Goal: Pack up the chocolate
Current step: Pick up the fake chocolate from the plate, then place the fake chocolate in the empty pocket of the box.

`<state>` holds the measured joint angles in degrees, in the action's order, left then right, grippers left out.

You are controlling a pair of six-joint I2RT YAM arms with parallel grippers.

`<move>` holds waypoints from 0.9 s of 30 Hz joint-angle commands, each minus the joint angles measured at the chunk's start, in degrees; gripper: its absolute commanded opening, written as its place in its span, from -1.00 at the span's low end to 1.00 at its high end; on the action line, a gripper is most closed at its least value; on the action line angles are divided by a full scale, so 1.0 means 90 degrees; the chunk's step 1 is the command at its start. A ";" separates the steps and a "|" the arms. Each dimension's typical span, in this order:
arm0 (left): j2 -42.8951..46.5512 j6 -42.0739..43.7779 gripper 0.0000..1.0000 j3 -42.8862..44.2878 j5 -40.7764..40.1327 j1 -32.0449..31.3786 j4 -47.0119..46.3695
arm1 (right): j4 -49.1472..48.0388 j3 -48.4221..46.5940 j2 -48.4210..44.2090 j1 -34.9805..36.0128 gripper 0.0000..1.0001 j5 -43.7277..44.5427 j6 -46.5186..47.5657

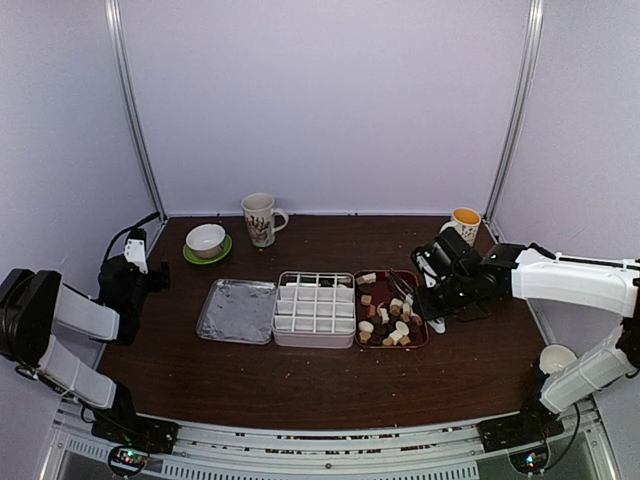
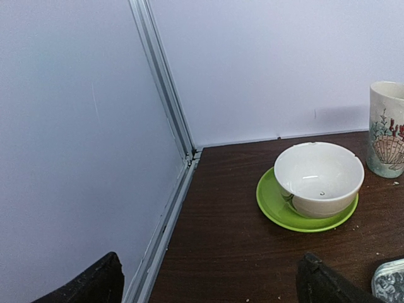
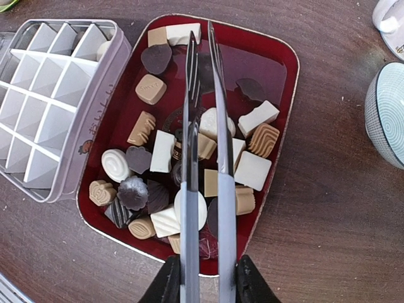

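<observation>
Your right pincer [image 3: 203, 287] is closed narrow on the handles of the metal tongs [image 3: 189, 208]. It squeezes the two blades nearly parallel with only a slim gap between them, and they hang over the dark red tray [image 3: 268, 63] with their tips toward its far end. The chocolate [image 3: 163, 151] lies loose in that tray, dark, tan and white pieces crowded together, many of them touching. The white divided box [image 3: 57, 82] sits just beside the tray on its left, and nearly all its cells look bare. I can't see any piece caught between the tips, so I'd treat this as the pick step. Choose a piece with room on both sides, such as the tan one [image 3: 150, 89] near the box side, rather than one wedged in the heap. Let the blades spread enough to straddle it, lower until the tips flank its sides, then squeeze gently. These pieces look smooth and may pop out if pinched off-centre or too hard. Lift straight up before you swing across to a cell, so you clear the box wall. Your left pincer [image 2: 208, 284] is spread wide and idle at the bench [image 2: 240, 208] corner, near the white bowl [image 2: 319, 177]; leave it there.
</observation>
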<state>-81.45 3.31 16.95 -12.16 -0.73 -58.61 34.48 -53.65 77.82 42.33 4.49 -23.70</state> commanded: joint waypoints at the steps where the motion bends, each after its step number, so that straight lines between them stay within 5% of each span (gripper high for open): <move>1: -0.0036 -0.0056 0.96 0.0097 0.0060 0.0051 -0.0216 | -0.0228 -0.0172 -0.0270 -0.0045 -0.66 -0.0164 0.0151; 16: -0.0039 -0.0061 0.95 0.0106 0.0058 0.0046 -0.0214 | -0.1904 0.0102 -0.0805 -0.0045 -0.65 -0.1933 0.0277; 27: -0.0033 -0.0057 0.95 0.0095 0.0053 0.0047 -0.0214 | -0.2912 -0.0533 0.0469 0.0210 -0.65 -0.2472 0.0171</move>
<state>-81.45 3.33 16.95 -12.16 -0.73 -58.61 14.31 -55.11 78.41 43.09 -15.88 -22.35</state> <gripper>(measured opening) 0.978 0.273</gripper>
